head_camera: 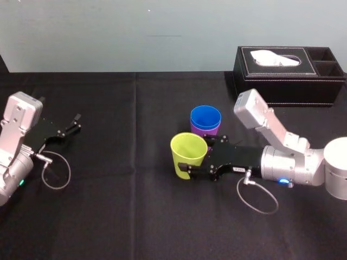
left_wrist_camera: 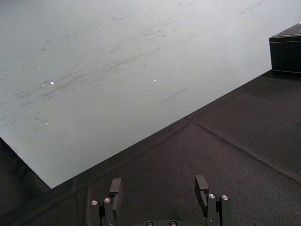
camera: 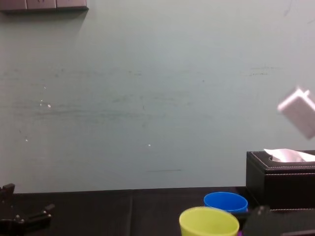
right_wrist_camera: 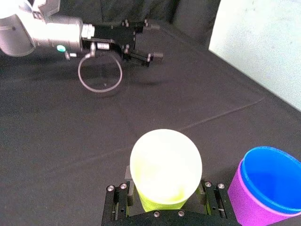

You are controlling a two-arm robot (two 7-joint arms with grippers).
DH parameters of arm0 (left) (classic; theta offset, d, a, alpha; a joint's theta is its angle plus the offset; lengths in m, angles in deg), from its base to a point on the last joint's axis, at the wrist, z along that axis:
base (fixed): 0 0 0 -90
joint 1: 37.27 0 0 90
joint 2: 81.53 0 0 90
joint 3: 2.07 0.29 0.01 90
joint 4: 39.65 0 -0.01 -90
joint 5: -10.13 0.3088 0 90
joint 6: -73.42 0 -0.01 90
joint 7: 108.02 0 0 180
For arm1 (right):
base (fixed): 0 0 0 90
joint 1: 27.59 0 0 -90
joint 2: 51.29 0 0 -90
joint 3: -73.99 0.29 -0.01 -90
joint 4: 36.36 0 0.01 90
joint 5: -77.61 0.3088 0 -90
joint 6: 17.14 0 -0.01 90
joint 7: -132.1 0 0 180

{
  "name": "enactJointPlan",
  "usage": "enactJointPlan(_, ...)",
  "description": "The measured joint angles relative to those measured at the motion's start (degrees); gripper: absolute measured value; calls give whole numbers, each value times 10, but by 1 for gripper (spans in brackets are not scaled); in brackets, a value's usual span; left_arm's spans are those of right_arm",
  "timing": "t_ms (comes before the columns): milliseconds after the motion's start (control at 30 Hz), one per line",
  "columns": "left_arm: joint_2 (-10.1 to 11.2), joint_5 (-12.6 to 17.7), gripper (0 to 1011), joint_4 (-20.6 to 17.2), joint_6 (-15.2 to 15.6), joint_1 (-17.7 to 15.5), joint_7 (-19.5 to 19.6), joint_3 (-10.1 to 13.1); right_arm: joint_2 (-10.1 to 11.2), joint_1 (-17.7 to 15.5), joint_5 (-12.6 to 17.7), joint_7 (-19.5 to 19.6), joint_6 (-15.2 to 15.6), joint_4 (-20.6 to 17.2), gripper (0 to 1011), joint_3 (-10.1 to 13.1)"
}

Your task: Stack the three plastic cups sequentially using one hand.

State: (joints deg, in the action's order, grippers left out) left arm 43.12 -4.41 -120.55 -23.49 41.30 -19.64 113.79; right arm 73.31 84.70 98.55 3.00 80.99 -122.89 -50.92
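Yellow-green cup (head_camera: pixel 188 153) upright in right gripper (head_camera: pixel 194 157); blue cup (head_camera: pixel 205 117) nested in purple cup (head_camera: pixel 201 130).

Left end effector (head_camera: pixel 75 123) parked, splayed, right end effector (head_camera: pixel 196 155) gripping yellow-green cup (head_camera: pixel 187 147)

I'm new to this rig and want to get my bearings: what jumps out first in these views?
The bright yellow-green cup near the middle of the table stands out, held from its right side by the right gripper. Just behind it, the blue cup sits nested inside the purple cup. The left gripper hangs open and idle at the table's far left, and a black tissue box stands at the back right.
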Motion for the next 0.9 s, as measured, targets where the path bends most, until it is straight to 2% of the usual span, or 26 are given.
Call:
enactJointPlan(200,0,0,1011,0,0,0,0,0,19,-1,19,7,36,-46,726,16)
enactJointPlan(467,0,0,1011,0,0,0,0,0,32,10,46,16,70,-76,726,32)
enactJointPlan(700,0,0,1011,0,0,0,0,0,37,25,60,25,82,-84,726,39)
enactJointPlan(900,0,0,1011,0,0,0,0,0,37,45,62,35,92,-77,726,39)
